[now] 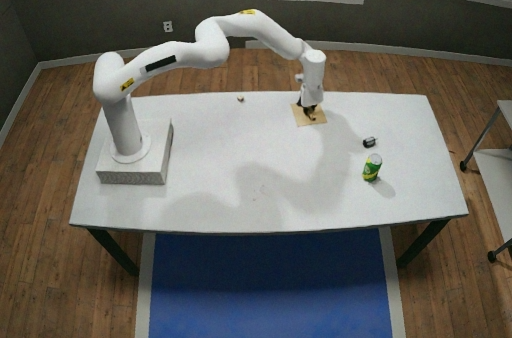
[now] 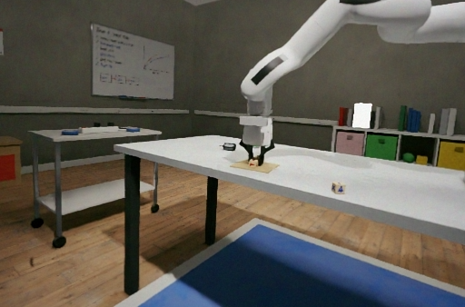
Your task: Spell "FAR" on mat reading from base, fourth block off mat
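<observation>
white table [image 1: 260, 189], claw [image 2: 256, 161] gripping block [image 2: 252, 163]

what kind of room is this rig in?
Likely a lab or classroom-style workroom: a whiteboard with a chart on the wall, a wheeled cart, and a shelf unit with coloured bins and books behind the arm's table.

Around my hand stand dark grey walls [image 2: 54, 4] over a brown wooden plank floor [image 1: 45, 264], with a blue rug with a pale border [image 2: 281, 272] beneath the near side of the white table on black legs [image 1: 250, 184]. Well beyond my hand hangs a white whiteboard with scribbled lines [image 2: 133, 64] above a grey wheeled cart with a lower shelf [image 2: 58, 176]. To the other side sits a low white shelf unit [image 2: 333, 133] holding pink, green and yellow bins, books on top.
</observation>
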